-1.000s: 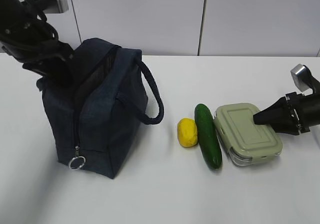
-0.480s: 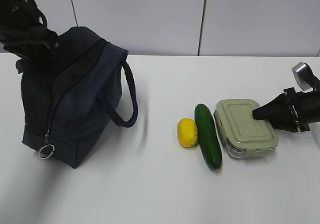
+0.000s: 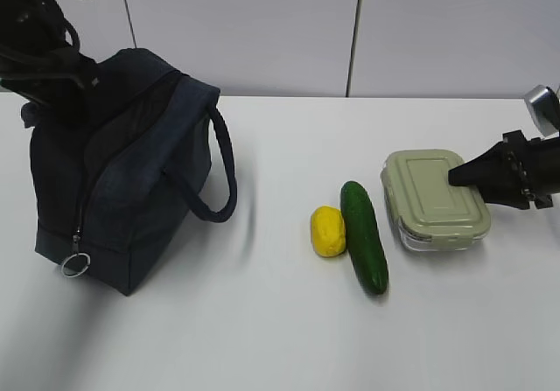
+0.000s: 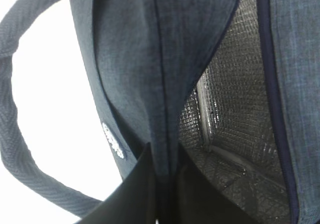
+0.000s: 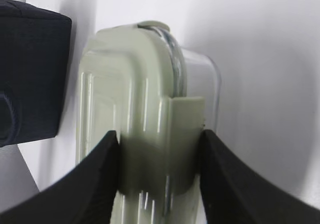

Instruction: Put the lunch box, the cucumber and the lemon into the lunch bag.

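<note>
Meanwhile, the right gripper (image 3: 455, 178) reaches in level, clamping the sage-lidded clear lunch box (image 3: 435, 199); the left gripper (image 4: 165, 176) pinches the navy fabric lunch bag (image 3: 122, 168) rim from above.

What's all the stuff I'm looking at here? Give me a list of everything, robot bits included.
lunch bag: one, dark navy, left side of the table, unzipped, silver lining showing inside in the left wrist view
ring pull: one, silver, at the bag's lower front corner
lemon: one, yellow, middle of the table, touching the cucumber's left side
cucumber: one, dark green, between the lemon and the lunch box
lunch box: one, clear with a sage-green lid, right of the cucumber
table: one, white, under everything
wall panels: pale grey, behind the table
left gripper: one, black, fingers pinched on the bag's top edge
right gripper: one, black, fingers clamped on the lunch box's right end
</note>
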`<state>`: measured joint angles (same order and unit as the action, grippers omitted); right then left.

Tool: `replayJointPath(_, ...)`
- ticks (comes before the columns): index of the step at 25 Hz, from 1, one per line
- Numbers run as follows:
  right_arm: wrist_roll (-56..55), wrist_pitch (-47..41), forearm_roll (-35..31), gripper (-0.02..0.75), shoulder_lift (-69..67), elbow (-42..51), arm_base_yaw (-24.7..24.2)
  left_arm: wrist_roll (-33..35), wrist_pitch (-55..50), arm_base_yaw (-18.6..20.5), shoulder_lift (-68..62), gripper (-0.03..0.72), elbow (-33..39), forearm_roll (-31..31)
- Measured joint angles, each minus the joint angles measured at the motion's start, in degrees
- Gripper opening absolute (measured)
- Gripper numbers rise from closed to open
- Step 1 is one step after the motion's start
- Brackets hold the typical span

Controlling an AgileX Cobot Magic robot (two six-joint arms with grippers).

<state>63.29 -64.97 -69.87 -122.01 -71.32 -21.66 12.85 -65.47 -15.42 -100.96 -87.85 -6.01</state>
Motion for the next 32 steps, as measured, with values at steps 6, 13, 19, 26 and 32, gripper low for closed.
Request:
replayJointPath(6, -1.19, 0.00, -1.47, 0.351, 2.25, -0.12, 2.37, -0.25, 0.00, 0.00, 0.00, 0.000, 0.00, 1.00)
replayJointPath(13, -2.66, 0.00, -3.85, 0.350, 5.10, -2.37, 6.54, -0.49, -0.11, -0.04, 0.00, 0.000, 0.00, 1.31)
replayJointPath(19, -4.81, -0.31, -4.67, 0.350, 6.58, -5.21, 11.04, -0.70, -0.11, -0.04, 0.00, 0.000, 0.00, 1.31)
replayJointPath(26, -7.00, -0.58, -6.64, 0.350, 6.66, -8.88, 17.52, -0.70, -0.11, -0.04, 0.00, 0.000, 0.00, 1.35)
replayJointPath(32, -8.42, -0.91, -8.29, 0.350, 6.66, -12.81, 22.69, -0.70, -0.11, -0.04, 0.00, 0.000, 0.00, 0.62)
